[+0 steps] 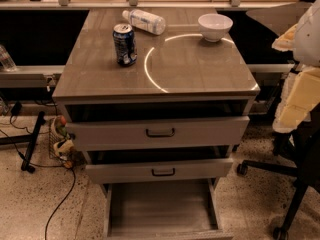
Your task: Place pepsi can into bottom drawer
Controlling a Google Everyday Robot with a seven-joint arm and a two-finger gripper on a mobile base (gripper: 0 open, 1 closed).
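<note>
The pepsi can (pixel 124 45), dark blue with a silver top, stands upright on the cabinet top (pixel 200 69) near its back left. The bottom drawer (pixel 160 206) is pulled far out at the foot of the cabinet; its flat floor holds nothing. Pale arm segments (pixel 302 84) show at the right edge, beside the cabinet and well clear of the can. My gripper is in view.
A clear plastic bottle (pixel 145 21) lies on its side behind the can. A white bowl (pixel 215 26) stands at the back right. The two upper drawers (pixel 160 132) (pixel 163 172) stand slightly open. A chair base (pixel 280 184) is at the right, with cables and a small wire basket (pixel 60 139) at the left.
</note>
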